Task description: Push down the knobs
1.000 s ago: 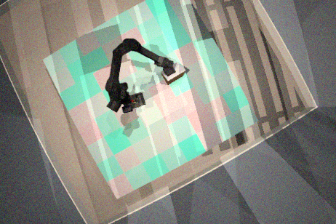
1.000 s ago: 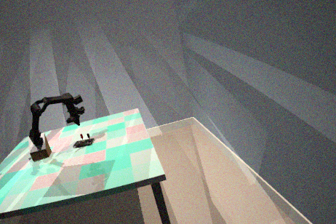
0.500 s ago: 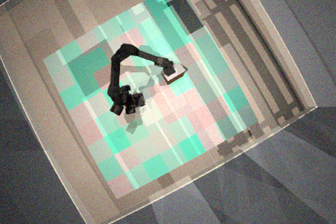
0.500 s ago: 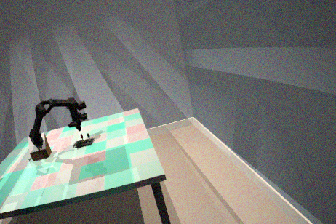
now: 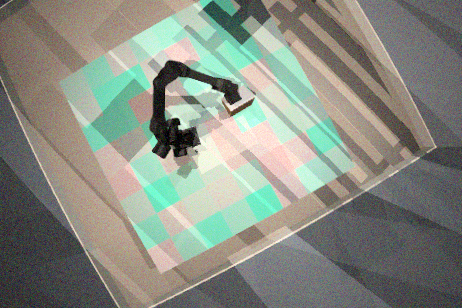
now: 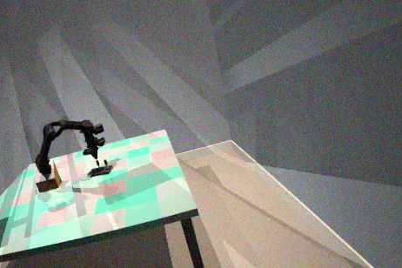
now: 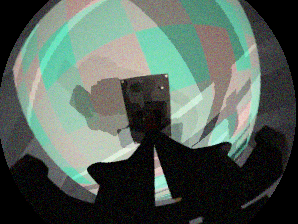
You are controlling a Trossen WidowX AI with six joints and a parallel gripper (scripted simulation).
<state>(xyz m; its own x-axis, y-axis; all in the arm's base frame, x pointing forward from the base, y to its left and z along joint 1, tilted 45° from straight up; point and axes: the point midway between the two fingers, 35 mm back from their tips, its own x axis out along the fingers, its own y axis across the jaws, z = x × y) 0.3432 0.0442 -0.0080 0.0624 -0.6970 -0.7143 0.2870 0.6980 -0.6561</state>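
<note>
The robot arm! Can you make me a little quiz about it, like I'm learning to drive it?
1. True or false: the pincer is wide open.
2. Pick one: in the exterior view, the circuit board is (a) on the floor, (b) on the table, (c) on top of the arm.
3. Fill in: two ______ stand up from the board, and the robot should push them down.

Key: 1 false; 2 b; 3 knobs.
</note>
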